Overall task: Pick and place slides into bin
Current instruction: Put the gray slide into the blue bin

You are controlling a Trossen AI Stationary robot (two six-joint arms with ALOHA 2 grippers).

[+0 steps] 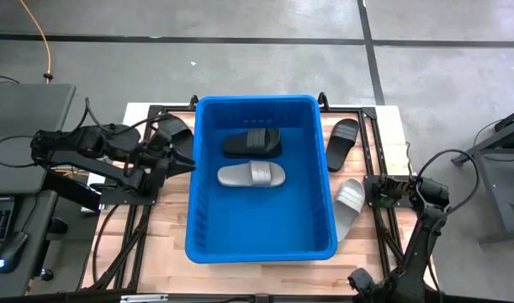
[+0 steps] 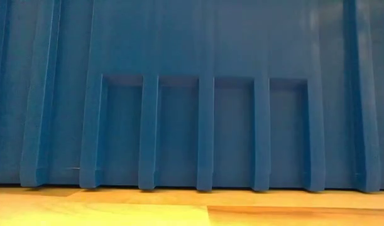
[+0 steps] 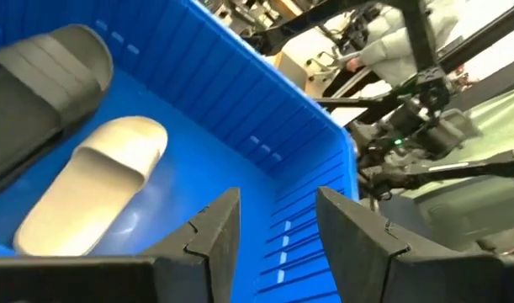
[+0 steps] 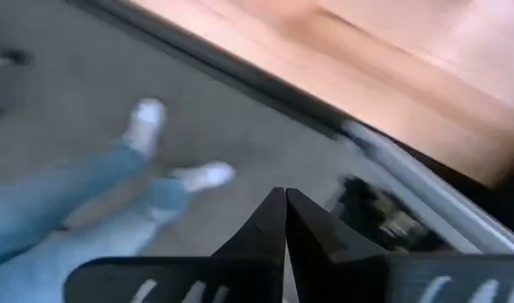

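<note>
The bin point(image 1: 208, 236) is centred on the table, one black slide point(image 1: 251, 142) and one grey slide point(image 1: 251, 174) inside. The left gripper point(image 3: 278, 223) is held half-open and empty at its rim; the right gripper point(image 4: 285, 220) is closed, empty, at the table's front edge.

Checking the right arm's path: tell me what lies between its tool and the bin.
In the high view, only bare table lies between the right tool and the bin wall.
</note>
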